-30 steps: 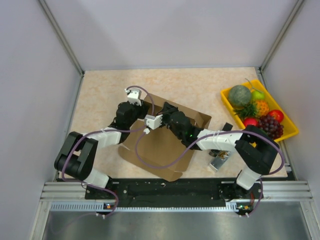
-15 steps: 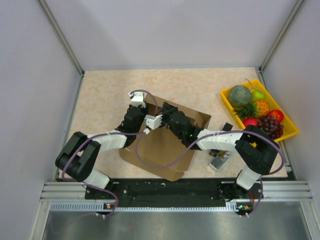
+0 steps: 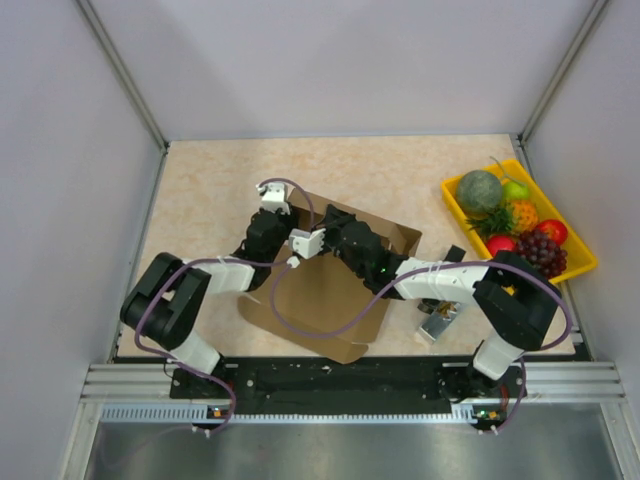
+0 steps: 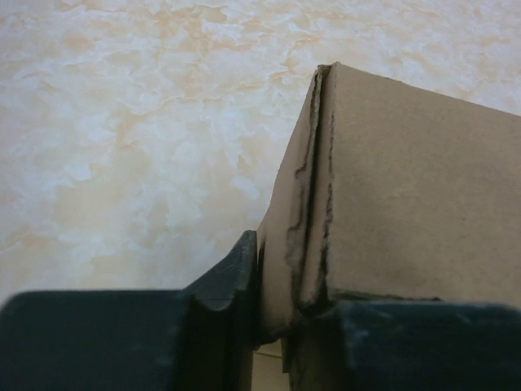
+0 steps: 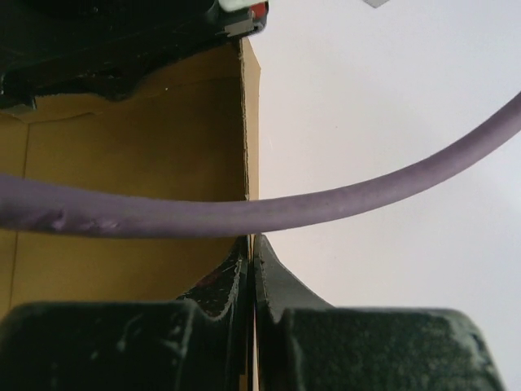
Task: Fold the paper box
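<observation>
The paper box (image 3: pixel 330 300) is plain brown cardboard, half raised, in the middle of the table. My left gripper (image 3: pixel 274 238) is at its far-left corner. In the left wrist view the left gripper (image 4: pixel 293 277) is shut on the paper box (image 4: pixel 407 187), with layered, frayed wall edges pressed between both fingers. My right gripper (image 3: pixel 323 222) reaches in from the right to the far wall. In the right wrist view the right gripper (image 5: pixel 253 244) pinches the thin upright edge of the paper box (image 5: pixel 122 155). A purple cable (image 5: pixel 326 204) crosses that view.
A yellow tray (image 3: pixel 590 262) of fruit stands at the right edge. A small metallic object (image 3: pixel 437 322) lies under the right forearm. Enclosure walls close in the table on the left, the right and the back. Purple cables loop over the box.
My left wrist has shifted slightly right, closer to the box's corner, and its elbow has swung slightly inwards. The right arm and the box have stayed put.
</observation>
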Tool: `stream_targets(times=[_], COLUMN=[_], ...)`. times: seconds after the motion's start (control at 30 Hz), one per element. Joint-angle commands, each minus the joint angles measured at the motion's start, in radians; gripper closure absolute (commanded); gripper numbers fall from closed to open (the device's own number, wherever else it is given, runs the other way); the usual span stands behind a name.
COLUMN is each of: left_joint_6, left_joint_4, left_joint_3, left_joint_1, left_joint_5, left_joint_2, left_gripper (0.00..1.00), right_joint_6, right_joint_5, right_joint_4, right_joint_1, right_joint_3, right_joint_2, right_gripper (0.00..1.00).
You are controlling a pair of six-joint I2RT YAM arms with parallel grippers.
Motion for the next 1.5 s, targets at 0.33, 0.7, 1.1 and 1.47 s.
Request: stream_targets(times=[0.33,0.7,1.1,1.47], left_joint_6=[-0.082,-0.113,-0.15,-0.11], left_joint_4=[-0.175,-0.163,-0.419,-0.203], left_joint_3=[0.13,0.096,0.247,0.075], left_joint_1=[-0.007,0.115,-0.02,0.054], left_joint_5=[-0.226,0.084,-0.388,-0.061], left_joint_2=[0.027,0.03,0.116,0.015], left_gripper=[0.7,0.62,1.0,0.59], right_joint_6=[0.09,0.097,0.113,0.113], right_joint_5=[-0.041,-0.056,-0.05,-0.055], right_joint_4=[-0.035,-0.019,-0.019,-0.019], right_joint_1=[0.049,0.047,0.047,0.043], right_joint_3=[0.023,0.023,0.022,0.02], right_joint_2=[-0.019,-0.015,-0.029,-0.023], right_gripper=[1.0,1.0,1.0,1.0])
